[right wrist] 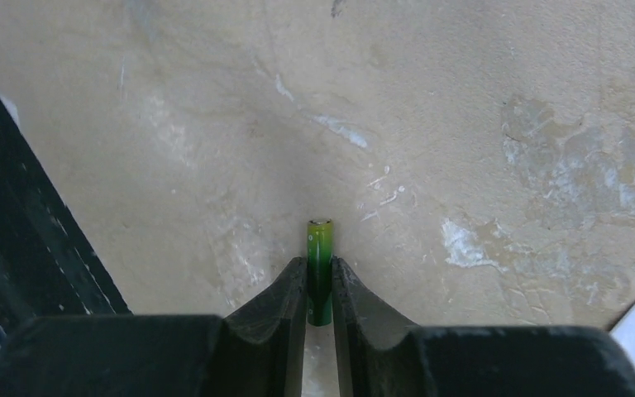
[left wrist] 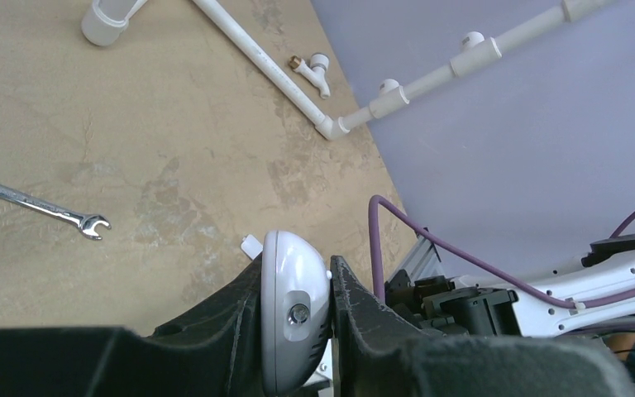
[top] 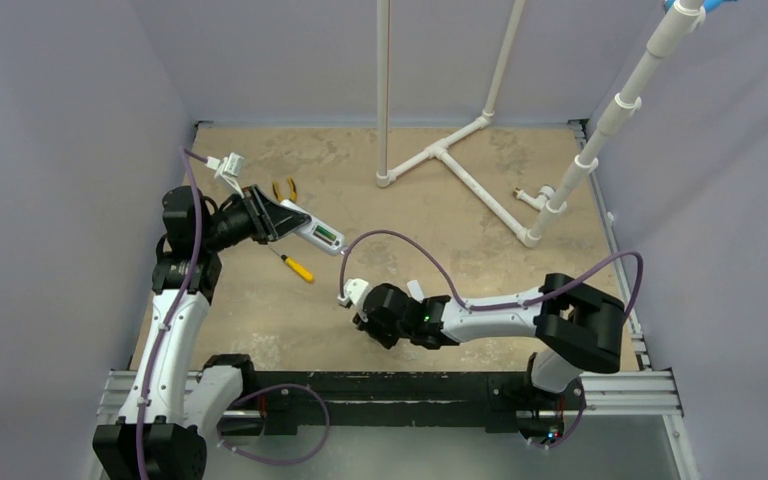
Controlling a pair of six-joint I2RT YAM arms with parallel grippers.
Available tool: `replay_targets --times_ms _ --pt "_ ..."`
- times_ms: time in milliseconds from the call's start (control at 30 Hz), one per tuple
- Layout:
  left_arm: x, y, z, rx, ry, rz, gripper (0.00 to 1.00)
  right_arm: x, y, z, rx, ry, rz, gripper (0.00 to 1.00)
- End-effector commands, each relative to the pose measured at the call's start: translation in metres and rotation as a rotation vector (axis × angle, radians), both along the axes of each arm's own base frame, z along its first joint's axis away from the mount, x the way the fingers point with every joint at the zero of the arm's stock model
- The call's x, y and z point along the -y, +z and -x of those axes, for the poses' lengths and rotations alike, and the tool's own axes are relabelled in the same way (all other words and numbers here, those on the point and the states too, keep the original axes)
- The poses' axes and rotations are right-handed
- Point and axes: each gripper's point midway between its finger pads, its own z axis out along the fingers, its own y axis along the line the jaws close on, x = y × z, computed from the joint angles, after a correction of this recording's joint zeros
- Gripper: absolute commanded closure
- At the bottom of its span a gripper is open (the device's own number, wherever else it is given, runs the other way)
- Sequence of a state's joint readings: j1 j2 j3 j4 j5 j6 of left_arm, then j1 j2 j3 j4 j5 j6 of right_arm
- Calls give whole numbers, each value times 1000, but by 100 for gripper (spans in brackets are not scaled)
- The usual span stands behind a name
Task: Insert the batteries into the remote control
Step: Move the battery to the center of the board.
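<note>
Your left gripper [left wrist: 296, 266] is clamped on the remote [top: 318, 233], holding it above the table [top: 260, 325] at about nine o'clock from the table's middle. Your right gripper [right wrist: 319, 265], at five o'clock from the remote, pinches one green battery [right wrist: 320, 238] between nearly closed fingers. A screwdriver [top: 298, 267] lies at seven o'clock from the remote.

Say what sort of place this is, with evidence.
Likely a robot lab test cell: a scuffed tan tabletop enclosed by plain lilac wall panels, with white plastic pipes and a silver metal wrench.
</note>
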State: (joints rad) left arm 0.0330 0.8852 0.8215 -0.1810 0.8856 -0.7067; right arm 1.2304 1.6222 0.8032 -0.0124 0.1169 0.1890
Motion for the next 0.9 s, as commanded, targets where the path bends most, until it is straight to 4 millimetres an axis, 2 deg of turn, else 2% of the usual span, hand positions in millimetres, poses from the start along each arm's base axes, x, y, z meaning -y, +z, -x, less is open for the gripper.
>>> replay_targets --times_ms 0,233,367,600,733,867 --pt "-3 9 -2 43 7 3 100 22 -5 9 99 255 94 84" --pt "-3 9 -1 43 9 1 100 31 -10 27 129 599 148 89" --pt "-3 9 -1 43 10 0 100 36 -6 29 180 800 159 90" --pt "-4 9 -1 45 11 -3 100 63 -5 22 89 1036 232 94" --pt "-4 9 -1 45 9 -2 100 65 1 11 111 1106 255 96" --pt "-4 9 0 47 8 -3 100 59 4 9 121 1113 234 96"
